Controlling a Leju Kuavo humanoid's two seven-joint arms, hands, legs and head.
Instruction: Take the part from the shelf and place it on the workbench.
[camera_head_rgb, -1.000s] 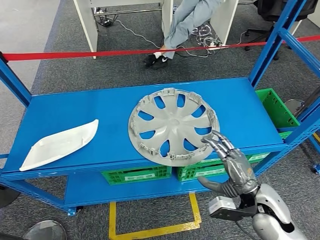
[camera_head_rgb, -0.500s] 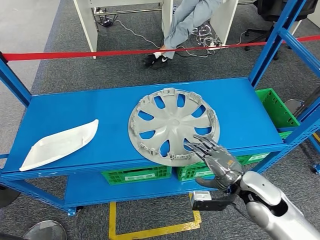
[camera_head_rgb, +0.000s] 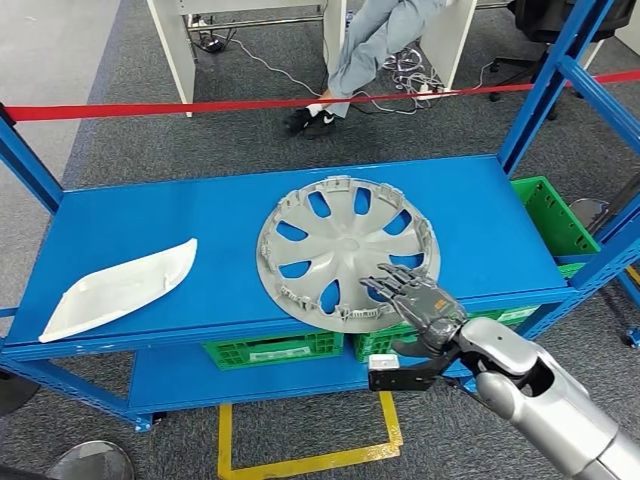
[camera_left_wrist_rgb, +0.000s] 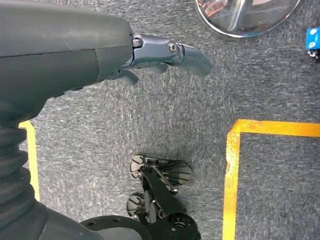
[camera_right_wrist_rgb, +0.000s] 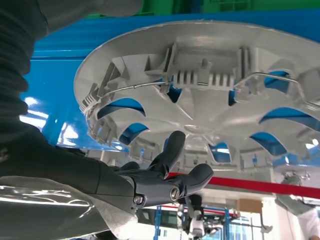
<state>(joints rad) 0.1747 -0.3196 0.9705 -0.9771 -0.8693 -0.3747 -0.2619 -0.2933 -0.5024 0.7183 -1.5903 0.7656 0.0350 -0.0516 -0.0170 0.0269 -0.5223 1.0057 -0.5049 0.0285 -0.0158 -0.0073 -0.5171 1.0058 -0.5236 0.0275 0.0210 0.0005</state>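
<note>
Part: the grey wheel cover lies flat on the top board of the blue shelf, inner side up with its clips and wire ring showing. It is round, so it has no long axis. It sits right of the board's middle, and its near rim hangs slightly over the front edge.
Right hand: the right hand is at the front edge of the shelf, over the cover's near right rim, fingers spread and stretched across the spokes, thumb under the edge. From the right wrist view the fingers are apart with nothing clasped; whether they touch the cover, I cannot tell.
Left hand: the left hand hangs above the grey carpet, fingers loosely extended, holding nothing.
White piece: a long, curved white panel lies at the front left corner of the same board, well apart from the cover.
Below: green crates stand on the lower board.
</note>
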